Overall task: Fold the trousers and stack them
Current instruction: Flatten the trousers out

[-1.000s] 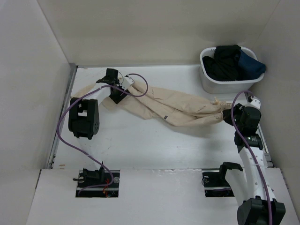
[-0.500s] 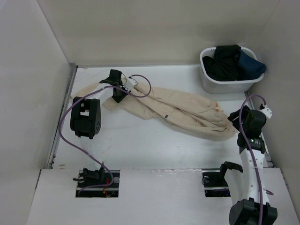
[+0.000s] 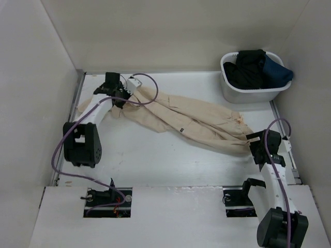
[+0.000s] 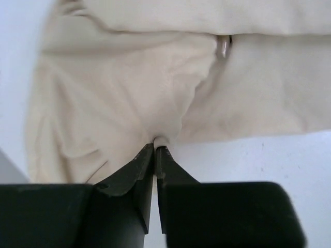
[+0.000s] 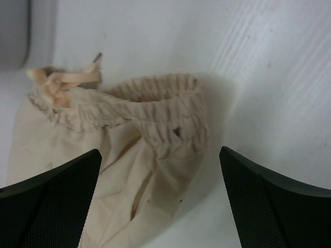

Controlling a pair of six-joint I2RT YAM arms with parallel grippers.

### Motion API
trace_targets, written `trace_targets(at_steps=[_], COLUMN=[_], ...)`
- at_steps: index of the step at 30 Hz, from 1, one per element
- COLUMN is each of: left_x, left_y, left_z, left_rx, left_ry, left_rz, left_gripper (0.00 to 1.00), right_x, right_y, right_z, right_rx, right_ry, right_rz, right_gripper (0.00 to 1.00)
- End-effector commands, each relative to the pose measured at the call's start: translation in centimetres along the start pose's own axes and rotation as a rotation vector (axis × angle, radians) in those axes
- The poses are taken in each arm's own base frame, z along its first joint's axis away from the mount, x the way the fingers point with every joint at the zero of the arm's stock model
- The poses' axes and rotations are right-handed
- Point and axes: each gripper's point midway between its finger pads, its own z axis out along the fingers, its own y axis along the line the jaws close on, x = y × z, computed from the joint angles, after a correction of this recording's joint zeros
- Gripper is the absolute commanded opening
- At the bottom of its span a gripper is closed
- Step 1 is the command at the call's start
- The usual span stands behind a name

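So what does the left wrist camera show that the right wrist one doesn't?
Only the left wrist view shows the left gripper shut, pinching a fold of the trousers. Only the right wrist view shows the gathered waistband with its drawstring, and the right gripper open, holding nothing. Both show beige cloth lying on the white table.

You see the beige trousers [image 3: 196,121] lying rumpled lengthwise, a leg end pinched in your left gripper [image 4: 155,149] and the gathered waistband just ahead of your parted right gripper [image 5: 160,152].
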Motion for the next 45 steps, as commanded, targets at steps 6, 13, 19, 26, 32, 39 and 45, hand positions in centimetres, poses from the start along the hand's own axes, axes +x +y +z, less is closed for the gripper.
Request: trace_targets(at_steps=[6,13,19,26,32,39,45], left_x=[3.4,13.6,20.0,23.5,22.9,24.0,22.3], left_y=[-0.9,3.2,1.9,5.1,-0.9,-4.7,2.0], left_z=[-9.2,-14.5,-17.2,-19.7,-21.8,-19.2,-18.9], left_rx=[0.097,-0.001,0.047,-0.054,0.117,0.166,-0.012], left_ry=[-0.06,-0.048,-0.074,0.009,0.14,0.208,0.075], left_rz=[0.004,-0.164,-0.208,-0.243,-0.075,-0.101,-0.381], left_gripper=[0.06,0.07,0.19,0.52,0.55,0.58,0.59], right_x=[1.3,0.9,-1.3,-2.8,-4.0,-3.8,-4.1], right_y=[0.3,-1.6,-2.9,-0.7,0.6,1.5,1.7], right_z=[3.4,5.1,4.5,4.4,3.9,3.8,3.3], right_rx=[0.044,0.071,0.11,0.044,0.004,-0.028,-0.045], right_ry=[0.037,0.045,-0.029,-0.05,-0.072,-0.065,-0.078], right_rz=[0.184,0.286,0.284,0.247,0.241,0.267,0.282], right_gripper=[1.0,0.27,0.0,0.0,0.01,0.02,0.03])
